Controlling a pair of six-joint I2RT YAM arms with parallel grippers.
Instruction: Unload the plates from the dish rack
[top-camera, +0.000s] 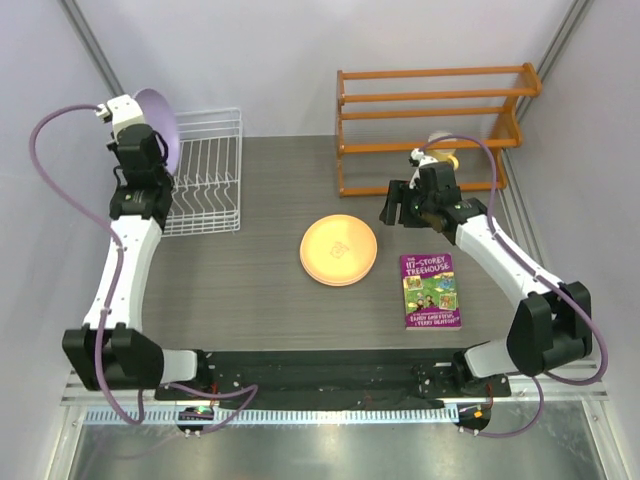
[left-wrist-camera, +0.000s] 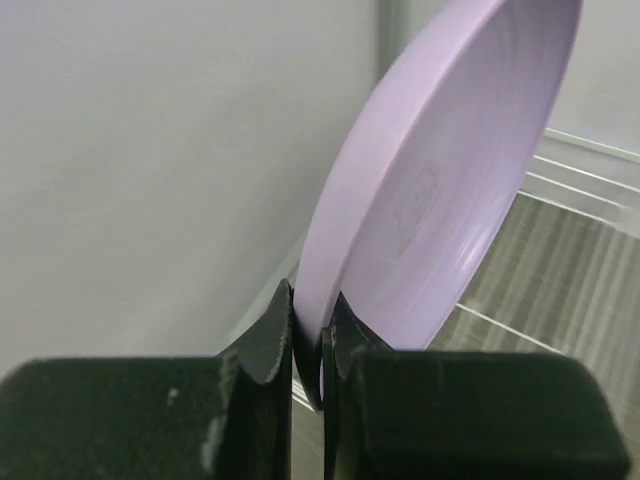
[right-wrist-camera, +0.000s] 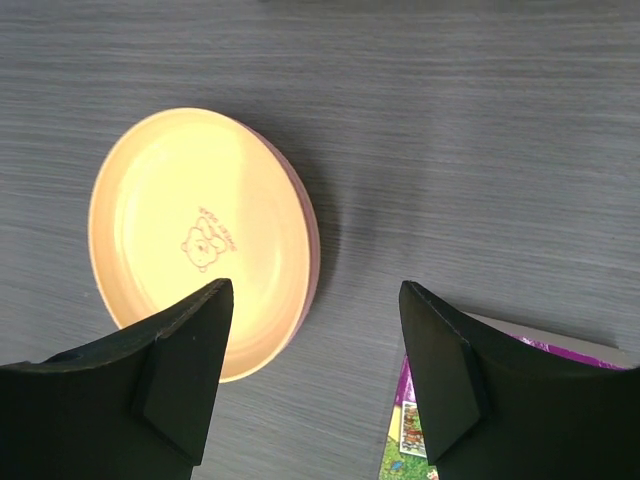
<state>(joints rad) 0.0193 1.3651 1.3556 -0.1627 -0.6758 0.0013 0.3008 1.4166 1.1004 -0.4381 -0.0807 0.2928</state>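
My left gripper (top-camera: 148, 140) (left-wrist-camera: 312, 310) is shut on the lower rim of a lavender plate (top-camera: 165, 118) (left-wrist-camera: 440, 190). It holds the plate upright and tilted above the left end of the white wire dish rack (top-camera: 207, 175) (left-wrist-camera: 585, 175). I see no plate among the rack's tines. An orange-yellow plate (top-camera: 339, 250) (right-wrist-camera: 195, 240) lies flat mid-table, with the rim of a pink plate (right-wrist-camera: 313, 235) showing under it. My right gripper (top-camera: 397, 205) (right-wrist-camera: 315, 288) hangs open over the bare table just right of this stack, holding nothing.
A purple book (top-camera: 431, 290) (right-wrist-camera: 415, 445) lies right of the stack. An orange wooden slatted shelf rack (top-camera: 430, 100) stands at the back right, with a yellow mug (top-camera: 447, 158) partly hidden behind my right wrist. Walls close in on both sides.
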